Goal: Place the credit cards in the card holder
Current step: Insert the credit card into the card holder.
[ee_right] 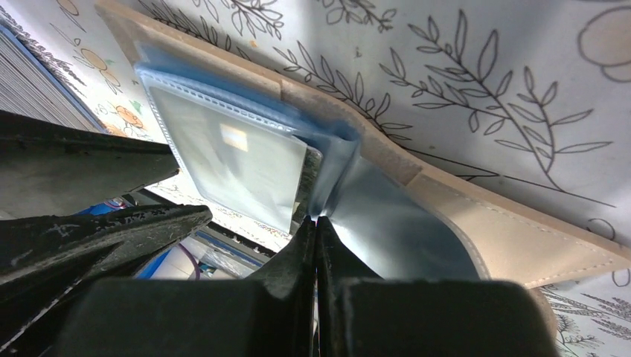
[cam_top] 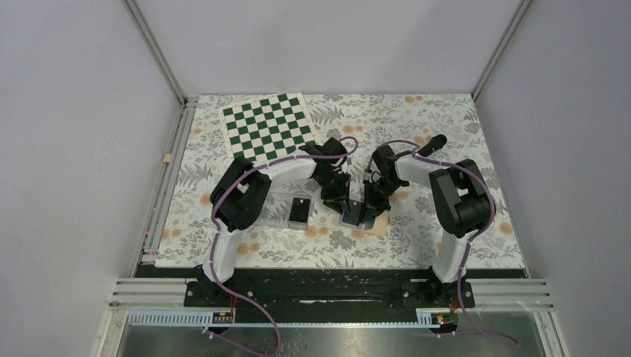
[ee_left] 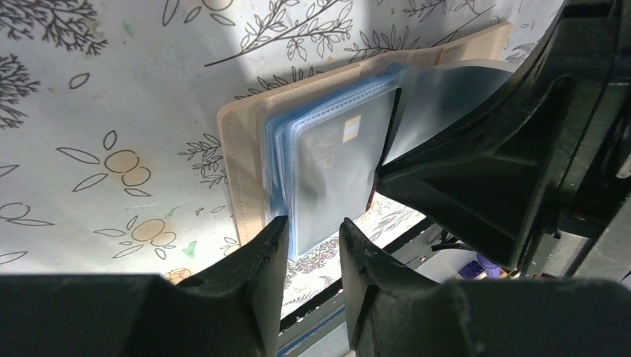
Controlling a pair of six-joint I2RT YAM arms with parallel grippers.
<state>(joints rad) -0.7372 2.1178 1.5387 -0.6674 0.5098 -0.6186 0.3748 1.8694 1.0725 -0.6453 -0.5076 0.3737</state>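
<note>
The tan card holder (ee_left: pixel 239 160) lies open on the floral cloth between both grippers, its blue-lined clear sleeves fanned out; it also shows in the top view (cam_top: pixel 381 222) and the right wrist view (ee_right: pixel 476 216). One credit card (ee_left: pixel 335 160) sits inside a clear sleeve and looks grey through the plastic (ee_right: pixel 231 156). My left gripper (ee_left: pixel 312 232) is open, its tips at the near edge of the sleeve stack. My right gripper (ee_right: pixel 318 220) is shut on a thin sleeve leaf (ee_right: pixel 402 230) at the fold and holds it lifted. Another black card (cam_top: pixel 300 203) lies in a clear tray.
The clear plastic tray (cam_top: pixel 298 217) stands just left of the grippers. A green-and-white chessboard (cam_top: pixel 269 125) lies at the back left. A black marker (cam_top: pixel 431 144) lies behind the right arm. The table's near edge and rails run close below the holder.
</note>
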